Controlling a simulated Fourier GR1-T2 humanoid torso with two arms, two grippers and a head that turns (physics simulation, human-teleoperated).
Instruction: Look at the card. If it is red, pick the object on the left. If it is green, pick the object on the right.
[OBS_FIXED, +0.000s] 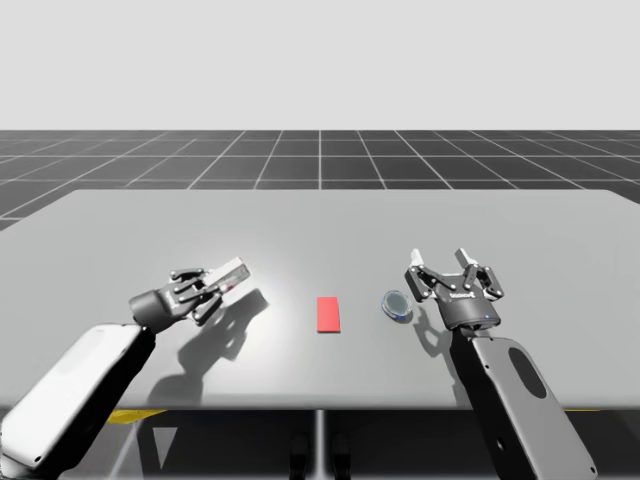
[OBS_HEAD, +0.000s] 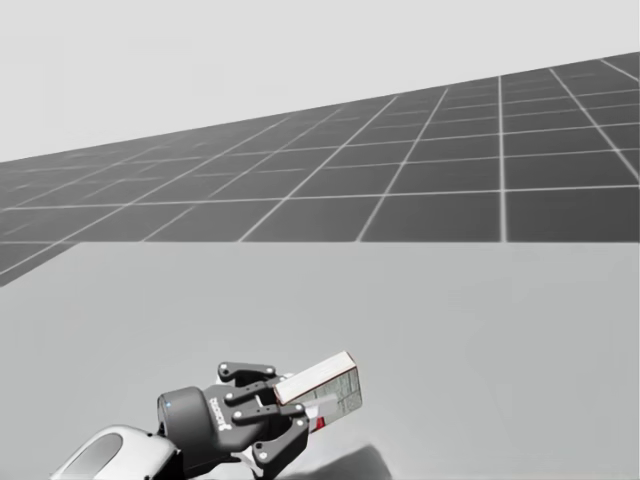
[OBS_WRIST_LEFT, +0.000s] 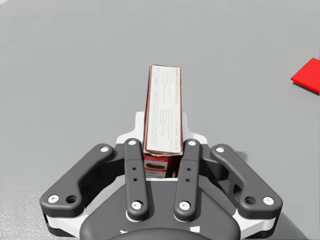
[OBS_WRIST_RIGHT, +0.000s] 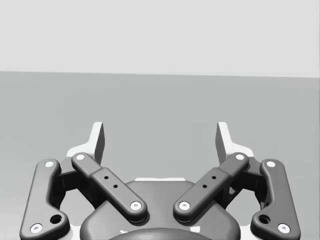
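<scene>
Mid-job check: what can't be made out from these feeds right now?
High view: the small round blue-grey object beside the red card is too small to identify.
Left wrist view: the box's near end is hidden between the fingers of my left end effector; the red card is cut off by the picture's edge.
Head view: the box's underside faces away, so its clearance from the table cannot be told.
</scene>
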